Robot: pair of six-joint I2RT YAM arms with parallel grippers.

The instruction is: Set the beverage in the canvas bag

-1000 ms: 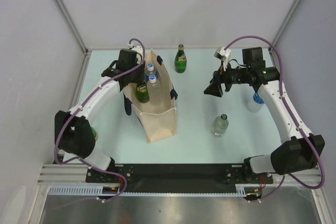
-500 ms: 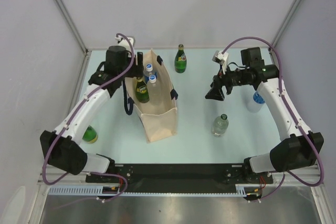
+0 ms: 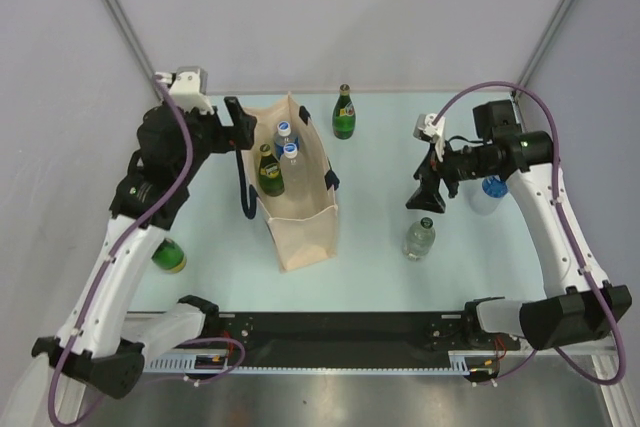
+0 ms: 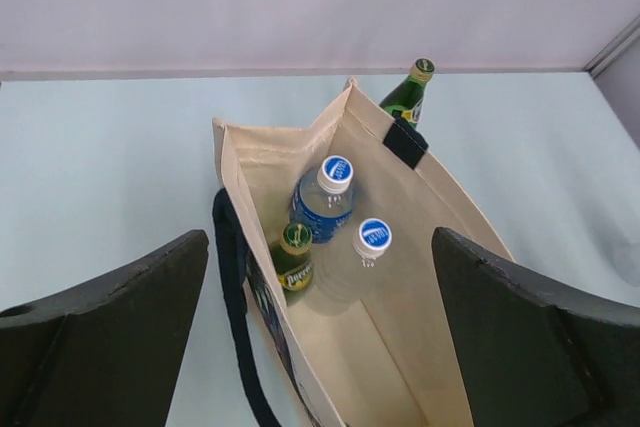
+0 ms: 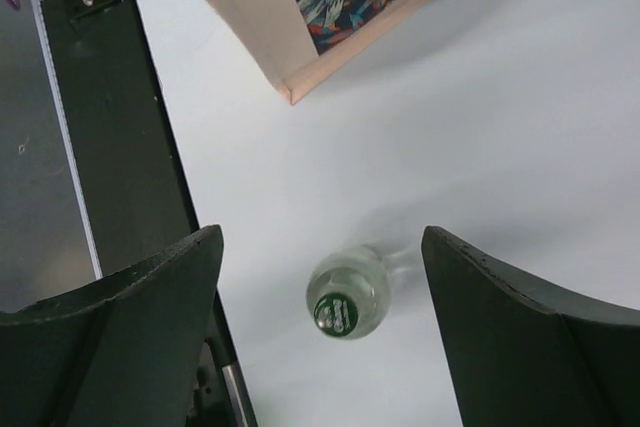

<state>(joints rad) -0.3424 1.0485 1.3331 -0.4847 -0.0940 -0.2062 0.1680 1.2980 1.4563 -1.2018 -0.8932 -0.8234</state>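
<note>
Canvas bag (image 4: 400, 207) of beige cloth, navy-handled, was stood upright around three bottles (image 4: 325, 202); cap lettering could not be read; left and right jaws were spread apart.

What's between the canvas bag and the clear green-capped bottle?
Nothing: only bare table separates the canvas bag from the clear bottle, shown in the top view and right wrist view.

The right arm (image 3: 555, 222) partly hides a blue-capped bottle (image 3: 484, 199).
</note>
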